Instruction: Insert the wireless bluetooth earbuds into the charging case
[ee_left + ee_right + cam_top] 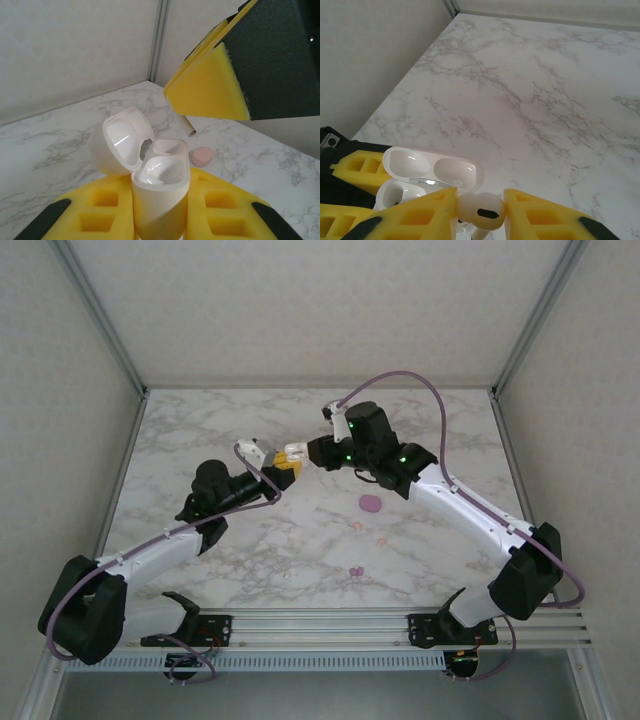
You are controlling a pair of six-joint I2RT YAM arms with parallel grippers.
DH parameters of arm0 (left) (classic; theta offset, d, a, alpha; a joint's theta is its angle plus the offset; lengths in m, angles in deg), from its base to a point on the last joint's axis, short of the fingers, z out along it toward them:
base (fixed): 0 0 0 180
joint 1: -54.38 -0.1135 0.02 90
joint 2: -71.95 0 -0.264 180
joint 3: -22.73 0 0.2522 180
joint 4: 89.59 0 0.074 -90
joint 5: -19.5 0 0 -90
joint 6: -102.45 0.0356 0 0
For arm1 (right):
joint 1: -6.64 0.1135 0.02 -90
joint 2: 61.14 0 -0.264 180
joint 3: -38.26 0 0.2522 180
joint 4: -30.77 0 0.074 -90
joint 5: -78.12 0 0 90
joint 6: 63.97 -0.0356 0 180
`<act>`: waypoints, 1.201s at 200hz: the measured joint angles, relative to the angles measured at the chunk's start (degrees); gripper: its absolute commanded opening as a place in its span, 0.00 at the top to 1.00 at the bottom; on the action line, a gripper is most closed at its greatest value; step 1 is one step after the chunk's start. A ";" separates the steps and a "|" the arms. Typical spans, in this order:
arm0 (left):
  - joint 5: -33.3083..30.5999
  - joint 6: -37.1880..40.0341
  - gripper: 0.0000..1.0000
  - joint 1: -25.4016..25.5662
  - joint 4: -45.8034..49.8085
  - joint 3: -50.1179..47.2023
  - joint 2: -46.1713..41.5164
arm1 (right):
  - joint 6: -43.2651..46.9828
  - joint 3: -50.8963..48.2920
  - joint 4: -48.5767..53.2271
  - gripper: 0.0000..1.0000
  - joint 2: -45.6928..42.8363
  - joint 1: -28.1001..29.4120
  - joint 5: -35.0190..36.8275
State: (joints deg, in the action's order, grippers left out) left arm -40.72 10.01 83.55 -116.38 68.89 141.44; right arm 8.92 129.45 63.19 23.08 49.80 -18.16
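Left hand and right hand tip to tip, both tight in grip, arms inward

Marble table with purple case, earbuds

My left hand and my right hand meet tip to tip above the rear middle of the marble desk; a purple pebble-shaped case lies right of centre; two peach buds just nearer me; a purple bud nearest my bases.

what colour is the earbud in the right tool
White, glossy plastic earbud; clearest in the right wrist view.
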 measured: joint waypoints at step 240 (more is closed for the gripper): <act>-3.06 -2.73 0.90 0.63 2.73 1.11 -4.72 | 6.54 -0.48 -5.14 0.69 -0.17 3.56 -0.76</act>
State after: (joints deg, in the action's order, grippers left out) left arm -43.78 7.28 84.18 -113.65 70.01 136.72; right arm 15.46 128.97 58.05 22.91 53.36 -18.93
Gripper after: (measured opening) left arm 0.205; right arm 0.306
